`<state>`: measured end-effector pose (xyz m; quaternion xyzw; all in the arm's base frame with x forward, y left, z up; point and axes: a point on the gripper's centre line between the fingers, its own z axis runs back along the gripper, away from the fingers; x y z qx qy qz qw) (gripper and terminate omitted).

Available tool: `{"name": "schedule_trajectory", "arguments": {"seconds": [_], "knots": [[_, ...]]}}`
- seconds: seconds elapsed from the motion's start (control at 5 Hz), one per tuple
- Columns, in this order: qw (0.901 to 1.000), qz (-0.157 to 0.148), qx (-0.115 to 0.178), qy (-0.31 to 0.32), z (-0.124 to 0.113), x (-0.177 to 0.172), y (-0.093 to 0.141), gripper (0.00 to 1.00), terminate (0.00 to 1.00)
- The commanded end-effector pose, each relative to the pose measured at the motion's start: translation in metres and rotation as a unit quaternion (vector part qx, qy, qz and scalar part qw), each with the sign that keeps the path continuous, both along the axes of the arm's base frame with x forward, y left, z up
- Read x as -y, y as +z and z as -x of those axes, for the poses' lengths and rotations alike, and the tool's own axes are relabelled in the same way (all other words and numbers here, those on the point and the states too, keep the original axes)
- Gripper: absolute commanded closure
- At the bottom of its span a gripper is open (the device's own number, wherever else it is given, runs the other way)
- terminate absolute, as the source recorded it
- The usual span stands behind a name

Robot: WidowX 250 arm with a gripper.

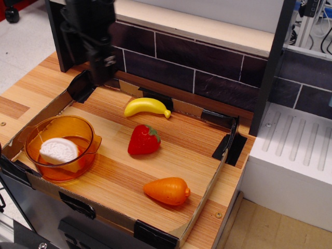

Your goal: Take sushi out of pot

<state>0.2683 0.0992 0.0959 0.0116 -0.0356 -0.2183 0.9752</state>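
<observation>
- You see the sushi point(58, 150) lying inside the pot point(78, 124), at about 8 o'clock of the tray.
- The sushi is a small white rounded block; its top is bumpy like rice, and a thin orange edge shows on its lower right side.
- The pot is round, of clear orange plastic, with a rim and a small handle at its 3 o'clock side. It stands in the front left corner of the cardboard tray point(207, 181).
- The sushi sits a little left of the pot's middle, and it seems to touch the pot's floor.
- The gripper point(99, 72) is dark and stands at about 11 o'clock, above the back left corner of the tray, well apart from the pot.
- You cannot tell whether its jaws stand wide or narrow, because only its side shows as one dark shape. It holds nothing that you can see.
- A yellow banana point(147, 107) lies at 12 o'clock, a red strawberry point(143, 140) near the middle, and an orange carrot toy point(167, 190) at 5 o'clock.
</observation>
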Motion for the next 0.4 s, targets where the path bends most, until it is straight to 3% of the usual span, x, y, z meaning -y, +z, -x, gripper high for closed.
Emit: {"name": "schedule_trajectory", "arguments": {"seconds": [0.0, 0.2], "knots": [[0.972, 0.001, -0.001, -0.235, 0.025, -0.036, 0.024, 0.0, 0.0], [0.9538, 0.009, -0.004, -0.3, 0.045, -0.044, 0.02, 0.0, 0.0]]}}
